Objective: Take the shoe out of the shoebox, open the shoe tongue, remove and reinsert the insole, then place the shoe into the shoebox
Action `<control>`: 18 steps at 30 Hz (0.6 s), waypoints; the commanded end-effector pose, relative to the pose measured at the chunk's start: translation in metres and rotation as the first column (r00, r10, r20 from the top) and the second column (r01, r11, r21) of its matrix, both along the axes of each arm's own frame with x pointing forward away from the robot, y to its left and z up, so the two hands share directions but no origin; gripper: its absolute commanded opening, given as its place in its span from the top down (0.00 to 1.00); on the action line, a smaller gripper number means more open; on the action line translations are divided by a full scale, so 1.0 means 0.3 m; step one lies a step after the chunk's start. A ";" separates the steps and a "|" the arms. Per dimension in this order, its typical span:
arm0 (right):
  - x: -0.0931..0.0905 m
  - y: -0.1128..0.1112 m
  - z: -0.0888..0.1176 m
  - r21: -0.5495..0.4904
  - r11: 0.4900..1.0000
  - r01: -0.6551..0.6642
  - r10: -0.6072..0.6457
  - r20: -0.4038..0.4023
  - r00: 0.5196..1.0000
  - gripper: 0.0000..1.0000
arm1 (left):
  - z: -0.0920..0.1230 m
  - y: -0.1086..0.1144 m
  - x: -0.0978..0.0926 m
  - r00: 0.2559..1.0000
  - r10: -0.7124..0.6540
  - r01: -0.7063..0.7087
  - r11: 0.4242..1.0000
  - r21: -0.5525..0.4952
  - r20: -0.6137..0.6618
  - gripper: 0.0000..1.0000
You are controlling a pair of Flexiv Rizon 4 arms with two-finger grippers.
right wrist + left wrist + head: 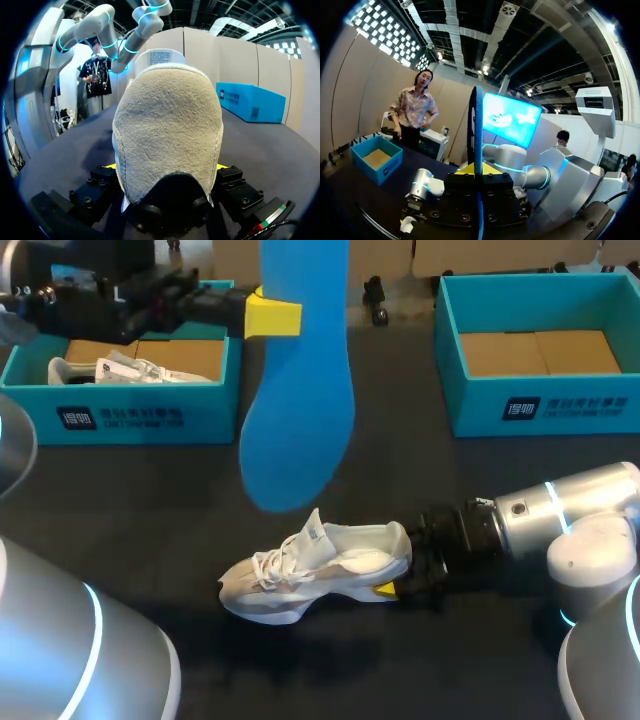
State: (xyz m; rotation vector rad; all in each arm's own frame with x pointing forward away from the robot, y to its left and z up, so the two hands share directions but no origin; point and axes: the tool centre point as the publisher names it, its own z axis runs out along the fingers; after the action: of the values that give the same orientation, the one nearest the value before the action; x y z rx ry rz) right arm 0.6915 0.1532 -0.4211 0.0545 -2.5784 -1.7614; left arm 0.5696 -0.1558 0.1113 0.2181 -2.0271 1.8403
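left gripper (274, 318) fingers clamped on a flat blue foam insole (300, 410), upright above the black tabletop (420, 480); right gripper (400, 578) fingers clamped on the heel of a white lace-up shoe (320, 570), toward the near edge.

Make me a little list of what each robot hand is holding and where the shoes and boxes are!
left gripper: shut on the blue insole, held upright above the black table
right gripper: shut on the heel of the white sneaker
white sneaker: on the black table, tongue pulled up
left shoebox: teal, holds a second white shoe
right shoebox: teal, its cardboard floor showing
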 end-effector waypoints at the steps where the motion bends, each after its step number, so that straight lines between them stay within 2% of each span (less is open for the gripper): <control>1: -0.003 0.005 -0.001 -0.003 1.000 0.001 -0.001 0.000 1.000 1.00 | 0.002 0.011 -0.005 1.000 0.002 -0.002 1.000 0.003 0.001 1.00; 10: -0.007 0.004 0.001 -0.005 1.000 0.001 -0.001 0.003 1.000 1.00 | 0.002 0.011 -0.005 1.000 0.002 -0.002 1.000 0.003 0.001 1.00; 11: -0.011 0.004 0.003 -0.007 1.000 0.001 -0.001 0.003 1.000 0.78 | 0.002 0.011 -0.005 1.000 0.002 -0.002 1.000 0.003 0.001 1.00; 12: -0.020 0.002 0.009 -0.015 1.000 0.003 -0.003 0.007 1.000 0.00 | 0.002 0.011 -0.005 1.000 0.002 -0.002 1.000 0.003 0.001 1.00; 18: -0.066 -0.026 0.031 -0.044 0.999 0.017 -0.016 0.028 0.999 0.00 | 0.002 0.011 -0.005 1.000 0.002 -0.002 1.000 0.003 0.001 1.00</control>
State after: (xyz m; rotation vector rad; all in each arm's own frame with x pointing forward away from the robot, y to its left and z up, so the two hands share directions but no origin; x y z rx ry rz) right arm 0.6842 0.1512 -0.4206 0.0717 -2.6177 -1.7350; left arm 0.5678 -0.1528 0.1115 0.2197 -2.0271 1.8429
